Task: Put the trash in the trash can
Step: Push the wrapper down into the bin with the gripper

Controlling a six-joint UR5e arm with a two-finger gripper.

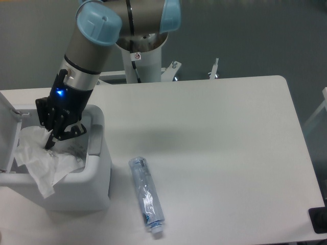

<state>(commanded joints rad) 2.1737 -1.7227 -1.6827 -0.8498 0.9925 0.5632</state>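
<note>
The pale grey-white trash can (99, 168) stands at the table's left edge with its flap lid (6, 127) swung up on the left. The wrinkly white wrapper (36, 155) lies in the can's opening, and one corner drapes over the front rim. My gripper (63, 138) hangs over the opening, its fingertips touching the wrapper. Its fingers are closed. The slim clear bottle (146, 194) with a blue-white label lies on the table right of the can, cap toward the front edge.
The white table (214, 132) stretches to the right of the can. The arm's white base column (140, 61) stands behind the table's back edge. A dark object (319, 220) sits at the front right corner.
</note>
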